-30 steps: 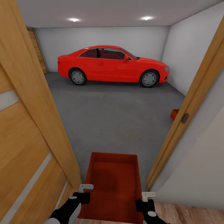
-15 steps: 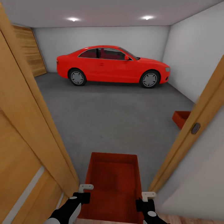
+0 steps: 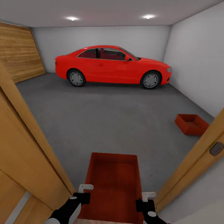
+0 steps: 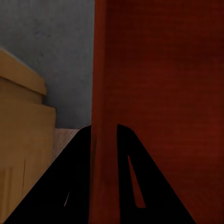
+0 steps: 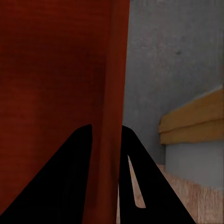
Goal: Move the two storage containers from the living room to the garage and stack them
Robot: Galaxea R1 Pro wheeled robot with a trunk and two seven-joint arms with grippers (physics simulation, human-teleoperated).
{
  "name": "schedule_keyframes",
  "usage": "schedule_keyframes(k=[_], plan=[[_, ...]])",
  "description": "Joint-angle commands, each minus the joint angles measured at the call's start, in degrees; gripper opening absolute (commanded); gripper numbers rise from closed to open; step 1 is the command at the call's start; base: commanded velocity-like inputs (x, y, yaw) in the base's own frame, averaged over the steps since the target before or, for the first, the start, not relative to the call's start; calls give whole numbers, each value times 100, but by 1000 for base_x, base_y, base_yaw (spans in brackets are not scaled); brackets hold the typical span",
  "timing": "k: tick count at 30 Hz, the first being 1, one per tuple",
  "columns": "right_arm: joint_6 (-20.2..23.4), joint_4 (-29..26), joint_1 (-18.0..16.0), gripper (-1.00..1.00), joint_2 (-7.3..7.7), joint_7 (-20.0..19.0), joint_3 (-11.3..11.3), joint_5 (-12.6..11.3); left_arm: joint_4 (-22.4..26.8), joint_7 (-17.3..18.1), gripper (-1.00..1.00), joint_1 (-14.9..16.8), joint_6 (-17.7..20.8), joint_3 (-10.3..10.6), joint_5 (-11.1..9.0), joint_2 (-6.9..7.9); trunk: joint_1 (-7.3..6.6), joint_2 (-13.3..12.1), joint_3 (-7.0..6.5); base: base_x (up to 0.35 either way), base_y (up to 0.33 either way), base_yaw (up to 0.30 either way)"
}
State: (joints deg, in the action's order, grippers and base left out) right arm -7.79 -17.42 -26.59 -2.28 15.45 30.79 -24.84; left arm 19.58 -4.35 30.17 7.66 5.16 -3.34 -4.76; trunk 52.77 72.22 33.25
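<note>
I carry one orange-red storage container [image 3: 113, 183] low in front of me, in the doorway to the garage. My left gripper [image 3: 84, 193] is shut on its left wall [image 4: 105, 93], one finger on each side. My right gripper [image 3: 145, 199] is shut on the right wall [image 5: 112, 93] the same way. The other storage container [image 3: 190, 123] sits upright on the grey concrete floor [image 3: 105, 118] at the right, near the white side wall.
A red car [image 3: 112, 66] is parked across the back of the garage. The orange-wood door [image 3: 21, 168] stands open at my left and the door frame [image 3: 199, 155] is close on my right. A wood-panelled wall [image 3: 20, 54] lies at the far left.
The view has advanced through the doorway: door and frame slid outward, the floor container came mostly into sight. Both grippers keep the same hold on the carried container.
</note>
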Motion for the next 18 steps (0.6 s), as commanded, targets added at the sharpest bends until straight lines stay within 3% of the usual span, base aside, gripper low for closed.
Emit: schedule_keyframes(k=[1, 18], plan=[[-20, 327, -4, -100, 17, 19, 49, -83, 29, -66, -100, 6, 34, 20, -65, 10, 3, 3, 5, 322, 0, 0], [-20, 327, -4, -100, 17, 19, 50, -84, 38, -66, -100, 6, 27, 22, -62, 10, 3, 3, 5, 322, 0, 0]])
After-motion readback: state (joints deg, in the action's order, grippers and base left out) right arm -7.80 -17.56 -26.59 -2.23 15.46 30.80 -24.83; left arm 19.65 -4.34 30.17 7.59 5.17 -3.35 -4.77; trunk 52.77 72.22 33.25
